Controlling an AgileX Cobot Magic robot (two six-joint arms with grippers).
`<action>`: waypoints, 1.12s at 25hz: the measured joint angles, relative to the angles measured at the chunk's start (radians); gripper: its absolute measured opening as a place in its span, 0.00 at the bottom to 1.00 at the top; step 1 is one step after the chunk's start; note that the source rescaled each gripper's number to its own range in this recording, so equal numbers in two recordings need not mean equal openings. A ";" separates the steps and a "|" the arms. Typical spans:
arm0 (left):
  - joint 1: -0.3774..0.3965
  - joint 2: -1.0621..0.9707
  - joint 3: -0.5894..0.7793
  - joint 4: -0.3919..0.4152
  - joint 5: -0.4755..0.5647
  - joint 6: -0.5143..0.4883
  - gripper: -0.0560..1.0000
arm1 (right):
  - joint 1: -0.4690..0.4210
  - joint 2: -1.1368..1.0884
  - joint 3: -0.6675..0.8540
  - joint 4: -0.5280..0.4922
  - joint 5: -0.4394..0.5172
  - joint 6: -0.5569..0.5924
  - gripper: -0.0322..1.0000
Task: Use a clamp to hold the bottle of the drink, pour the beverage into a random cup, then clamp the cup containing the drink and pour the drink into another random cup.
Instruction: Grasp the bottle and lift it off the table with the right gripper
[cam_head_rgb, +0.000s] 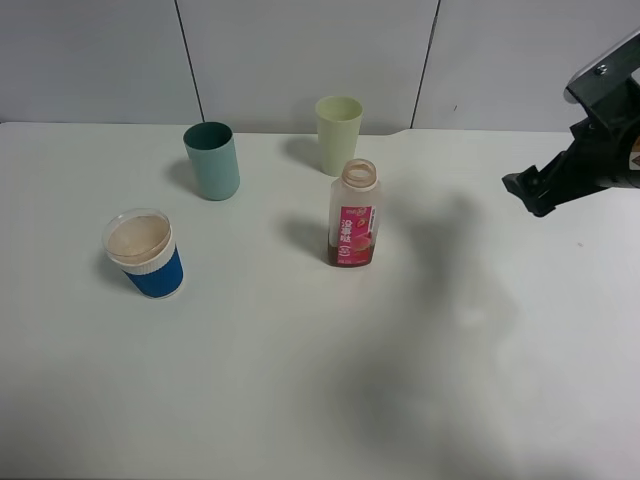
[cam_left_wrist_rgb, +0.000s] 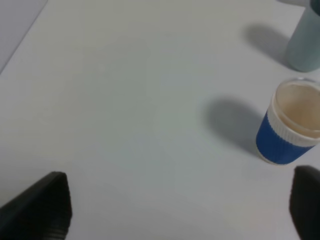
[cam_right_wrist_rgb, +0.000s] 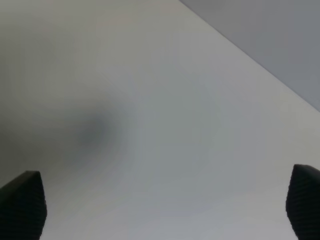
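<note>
The bottle (cam_head_rgb: 353, 212) stands upright and uncapped mid-table, with dark brown beverage (cam_head_rgb: 350, 257) at its bottom. The clear cup with a blue sleeve and white band (cam_head_rgb: 146, 254) (cam_left_wrist_rgb: 286, 131) stands front left, and its inside looks pale and cloudy. The clamp, my black right gripper (cam_head_rgb: 527, 193) (cam_right_wrist_rgb: 162, 207), hovers at the right edge, well right of the bottle, open over bare table. My left gripper (cam_left_wrist_rgb: 175, 210) is open, with the blue-sleeved cup beyond one fingertip (cam_left_wrist_rgb: 306, 202). That gripper is out of the exterior view.
A teal cup (cam_head_rgb: 212, 160) (cam_left_wrist_rgb: 305, 42) stands back left and a pale green cup (cam_head_rgb: 338, 134) stands behind the bottle. A grey panelled wall (cam_head_rgb: 300, 60) runs along the white table's (cam_head_rgb: 300, 380) far edge.
</note>
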 joint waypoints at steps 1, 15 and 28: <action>0.000 0.000 0.000 0.000 0.000 0.000 0.64 | 0.000 0.015 0.000 0.000 -0.024 0.000 0.92; 0.000 0.000 0.000 0.000 0.000 0.000 0.64 | -0.001 0.133 0.000 -0.122 -0.198 0.088 0.92; 0.000 0.000 0.000 0.000 0.000 0.000 0.64 | -0.001 0.207 -0.118 -0.427 -0.328 0.432 0.92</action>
